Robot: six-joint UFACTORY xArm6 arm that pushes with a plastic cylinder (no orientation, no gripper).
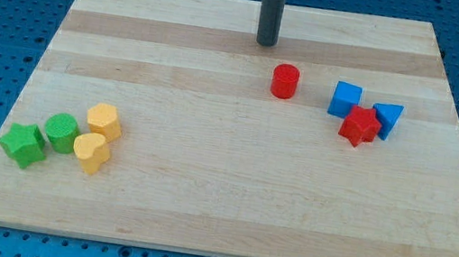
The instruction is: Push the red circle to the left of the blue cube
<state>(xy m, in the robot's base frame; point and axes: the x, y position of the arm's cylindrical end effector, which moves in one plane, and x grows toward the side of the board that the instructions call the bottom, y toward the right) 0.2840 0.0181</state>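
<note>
The red circle (285,80), a short red cylinder, stands on the wooden board right of centre, in the upper half. The blue cube (345,99) sits to its right, a clear gap between them. My tip (266,42) is the lower end of a dark rod near the view's top centre. It stands above and slightly left of the red circle, apart from it.
A red star (359,125) touches the blue cube's lower right, with a blue triangle (388,119) beside it. At the lower left lie a green star (24,144), a green cylinder (60,132), a yellow hexagon (104,121) and a yellow heart (92,153).
</note>
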